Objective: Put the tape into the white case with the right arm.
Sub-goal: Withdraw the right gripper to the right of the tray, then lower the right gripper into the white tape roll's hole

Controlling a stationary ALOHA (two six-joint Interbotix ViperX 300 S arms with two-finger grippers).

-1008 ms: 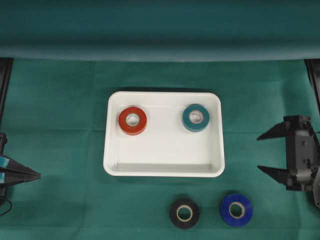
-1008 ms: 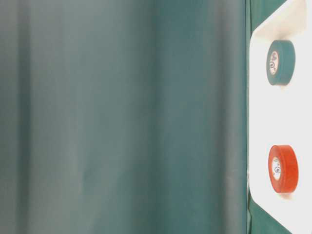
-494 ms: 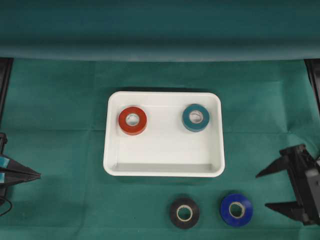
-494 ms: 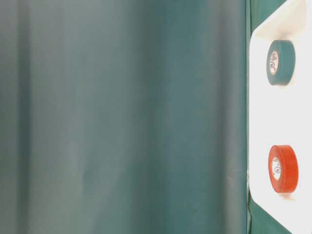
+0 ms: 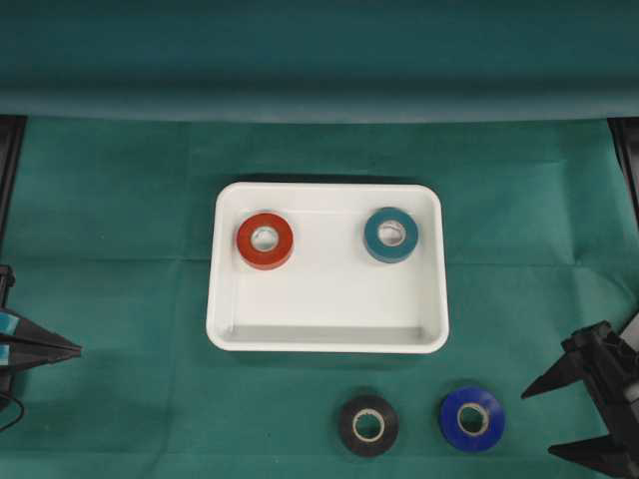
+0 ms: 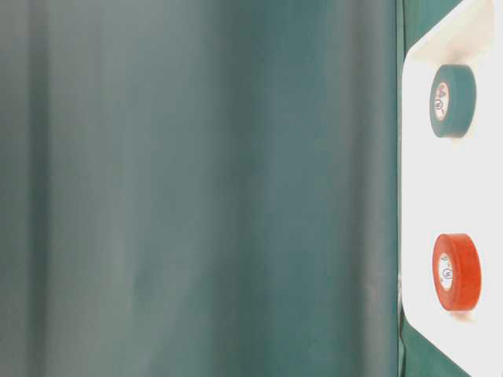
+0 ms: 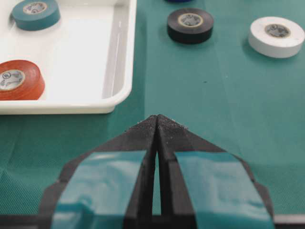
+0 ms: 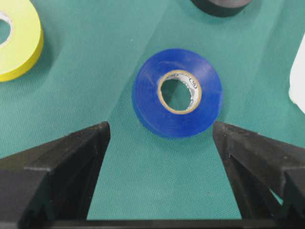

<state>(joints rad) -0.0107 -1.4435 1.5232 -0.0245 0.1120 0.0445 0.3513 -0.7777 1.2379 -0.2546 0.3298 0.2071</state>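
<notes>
At the left edge of the green table cloth (image 5: 120,299), the left gripper (image 5: 72,348) was seen held raised with its two blue-patched fingers (image 7: 112,179) pressed tight together, and nothing was held in it. The white case (image 5: 327,341) was found near the middle of the cloth. Inside it, a red tape roll (image 5: 265,240) was laid flat by the far left corner, and a teal tape roll (image 5: 390,235) was laid flat by the far right corner; the two were kept well apart. Between the case and the near edge of the cloth, a black tape roll (image 5: 368,425) was seen lying flat, and a blue tape roll (image 5: 472,418) was set just beside it on the right. A white tape roll (image 7: 276,36) was shown only in the left wrist view, past the black one, and a yellow tape roll (image 8: 14,40) was shown only in the right wrist view, cut off at the picture's edge. By the near right corner of the cloth, the right gripper (image 5: 539,419) was held with its pointed black fingers (image 8: 76,152) spread wide. It was pointed at the blue roll, which was not touched, and nothing was held in it.
</notes>
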